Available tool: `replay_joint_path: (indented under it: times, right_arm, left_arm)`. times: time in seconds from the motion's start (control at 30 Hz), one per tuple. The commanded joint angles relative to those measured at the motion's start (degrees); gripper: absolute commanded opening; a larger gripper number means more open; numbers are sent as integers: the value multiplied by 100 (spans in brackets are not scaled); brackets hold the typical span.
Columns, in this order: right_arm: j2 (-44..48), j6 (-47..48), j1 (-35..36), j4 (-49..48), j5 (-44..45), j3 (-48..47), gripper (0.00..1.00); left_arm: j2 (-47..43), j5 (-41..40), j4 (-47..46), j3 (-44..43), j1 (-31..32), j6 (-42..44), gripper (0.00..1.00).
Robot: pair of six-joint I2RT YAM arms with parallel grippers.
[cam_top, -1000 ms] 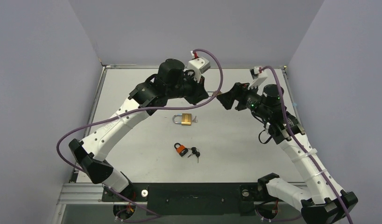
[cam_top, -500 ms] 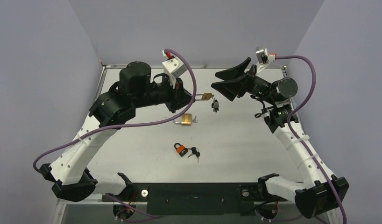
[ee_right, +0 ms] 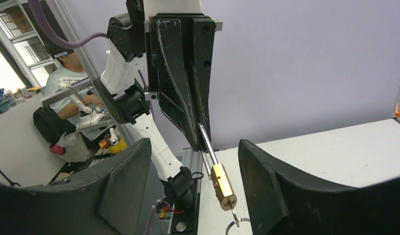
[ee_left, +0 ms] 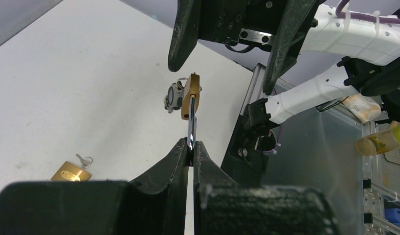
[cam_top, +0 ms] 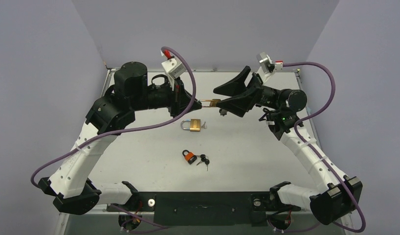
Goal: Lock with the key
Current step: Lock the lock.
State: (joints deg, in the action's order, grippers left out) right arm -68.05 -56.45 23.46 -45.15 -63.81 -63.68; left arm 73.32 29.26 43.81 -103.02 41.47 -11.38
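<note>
The left tool [ee_left: 191,148] is pressed together on the silver shackle of a small brass padlock [ee_left: 190,95] and holds it in the air. The padlock is over the far half of the tabletop [cam_top: 139,156], about midway between the left and right edges. It does not touch the surface. In the left wrist view the shackle goes straight into the narrow gap between the two fingers, and the brass body points away from them.

A bunch of keys on a ring [ee_left: 172,97] hangs at the free end of this padlock. I cannot tell from the pictures if a key sits fully in the keyhole.

The right tool [ee_right: 194,144] faces the left one from the right side. Its jaws are apart, one on each side of the brass body, and neither finger touches the padlock.

A larger brass padlock [cam_top: 194,125] with a silver shackle lies near the middle of the tabletop, almost under the two tools. A small key lies just beside it.

An orange padlock [cam_top: 189,156] lies nearer to the near edge. Some black-headed keys [cam_top: 204,160] lie just beside it, on its right.
</note>
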Motion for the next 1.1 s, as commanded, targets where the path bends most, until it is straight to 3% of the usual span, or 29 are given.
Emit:
replay_joint_path:
  times: [0.0,0.2,0.53,1.07]
  right_arm:
    - [253,271,35,-133,-78,151,60]
    - [277,745,35,477,-1,172,59]
    - [349,758,69,489,-12,238,46]
    - [451,774,202,415,124,246,41]
  left_arm:
    - [-213,464,-516,-219,-89,-139,0]
    - [-255,573,-544,-229,-89,-161,0]
    - [-344,499,-791,-136,-164,-310,0]
    - [-318,731,-1065,1,-319,-531,0]
